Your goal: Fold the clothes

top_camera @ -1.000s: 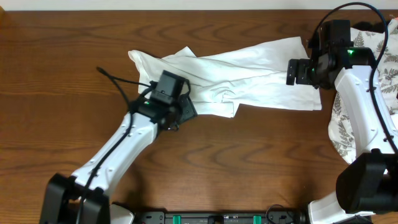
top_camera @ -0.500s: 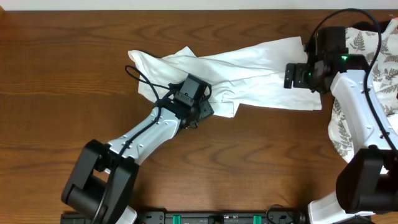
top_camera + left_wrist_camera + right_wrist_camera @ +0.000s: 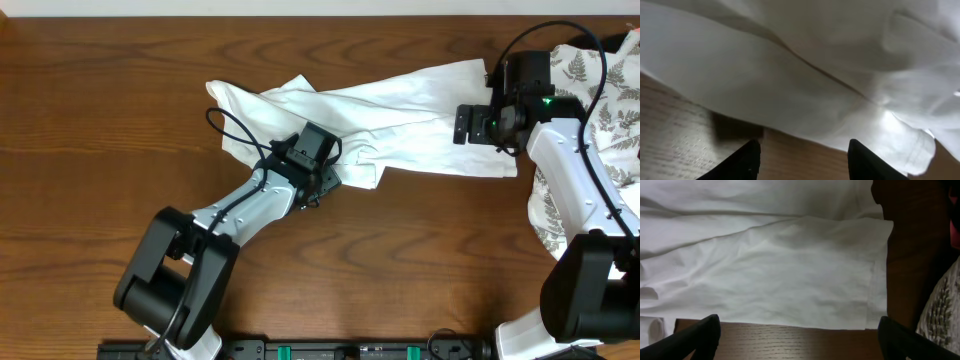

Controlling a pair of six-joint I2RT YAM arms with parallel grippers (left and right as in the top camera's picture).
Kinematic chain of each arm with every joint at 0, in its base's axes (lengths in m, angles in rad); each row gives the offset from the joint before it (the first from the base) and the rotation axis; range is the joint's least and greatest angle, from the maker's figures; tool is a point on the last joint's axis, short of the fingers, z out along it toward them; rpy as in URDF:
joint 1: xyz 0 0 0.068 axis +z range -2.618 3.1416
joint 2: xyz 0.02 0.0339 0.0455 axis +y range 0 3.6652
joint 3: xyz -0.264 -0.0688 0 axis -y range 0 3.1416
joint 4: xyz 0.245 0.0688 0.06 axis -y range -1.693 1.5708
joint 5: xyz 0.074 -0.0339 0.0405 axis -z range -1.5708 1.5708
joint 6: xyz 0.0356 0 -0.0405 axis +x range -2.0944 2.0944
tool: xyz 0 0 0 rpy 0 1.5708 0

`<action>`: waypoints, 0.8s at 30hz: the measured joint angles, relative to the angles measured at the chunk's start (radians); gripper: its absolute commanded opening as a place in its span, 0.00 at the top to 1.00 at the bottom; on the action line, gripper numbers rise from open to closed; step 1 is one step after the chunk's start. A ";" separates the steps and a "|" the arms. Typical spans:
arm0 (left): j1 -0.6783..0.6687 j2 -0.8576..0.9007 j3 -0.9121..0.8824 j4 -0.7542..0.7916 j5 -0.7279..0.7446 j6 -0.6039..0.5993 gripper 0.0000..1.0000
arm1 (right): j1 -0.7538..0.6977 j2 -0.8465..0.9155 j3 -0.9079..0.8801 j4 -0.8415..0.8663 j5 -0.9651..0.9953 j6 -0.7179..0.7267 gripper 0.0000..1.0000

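Lying rumpled and half-bunched across the wooden table (image 3: pixel 100 150), the white T-shirt (image 3: pixel 400 105) is flanked by two robot arms, with no fold yet made. The left gripper (image 3: pixel 804 159) is set low at the garment's near edge with its jaws partly apart; only bare wood is seen between the fingertips (image 3: pixel 747 160), and the shirt's hem lies just ahead of them, touching nothing that can be made out. The right gripper (image 3: pixel 800 340) is spread wide and empty above the shirt's other end, where a hemmed edge runs just ahead of and between its fingers. A white fern-print cloth (image 3: pixel 548 215) is heaped close on that gripper's right, apart from the shirt by a strip of table.

The step in hand is judged to be the first pick-up: two edges are being lined up for a grasp so that the shirt can be pulled flat before any folding is tried. For the next move, the left jaws would need to be slid forward until the hem sits between them, then closed on a single layer rather than a bunch. The right gripper would need to be lowered onto the edge in front of it and kept away from the patterned cloth beside it.
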 measured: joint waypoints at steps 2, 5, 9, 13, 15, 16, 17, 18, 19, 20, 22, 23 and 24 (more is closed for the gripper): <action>0.000 0.010 0.000 0.019 -0.003 -0.004 0.47 | 0.000 0.000 0.000 0.003 0.000 0.000 0.01; 0.000 0.021 0.000 0.037 -0.008 -0.020 0.49 | 0.000 0.000 0.000 0.008 0.000 0.000 0.01; 0.000 0.040 0.002 0.060 -0.017 -0.037 0.55 | 0.000 0.000 0.000 0.018 0.000 0.000 0.01; 0.000 0.053 0.007 0.069 -0.026 -0.052 0.82 | 0.000 0.000 0.000 0.021 0.000 0.000 0.01; 0.000 0.061 0.008 0.072 -0.028 -0.061 0.89 | 0.000 0.000 0.000 0.022 0.000 0.000 0.01; 0.000 0.063 0.008 0.074 -0.028 -0.058 0.89 | 0.000 0.000 0.000 0.022 0.000 0.000 0.01; 0.000 0.065 0.008 0.076 -0.028 -0.056 0.90 | 0.000 0.000 0.000 0.022 0.000 0.000 0.01; 0.000 0.066 0.008 0.077 -0.028 -0.056 0.91 | 0.000 0.000 0.000 0.023 0.000 0.000 0.01; 0.000 0.066 0.008 0.077 -0.028 -0.056 0.94 | 0.000 0.000 0.000 0.022 0.000 0.000 0.01; 0.000 0.066 0.008 0.077 -0.029 -0.056 0.94 | 0.000 0.000 0.000 0.023 0.000 0.000 0.01; 0.000 0.066 0.008 0.076 -0.028 -0.056 0.94 | 0.000 0.000 0.000 0.022 0.000 0.000 0.01; 0.000 0.066 0.008 0.076 -0.028 -0.056 0.94 | 0.000 0.000 0.000 0.023 0.000 0.000 0.01; 0.000 0.066 0.008 0.076 -0.028 -0.055 0.94 | 0.000 0.000 0.000 0.023 0.000 0.000 0.01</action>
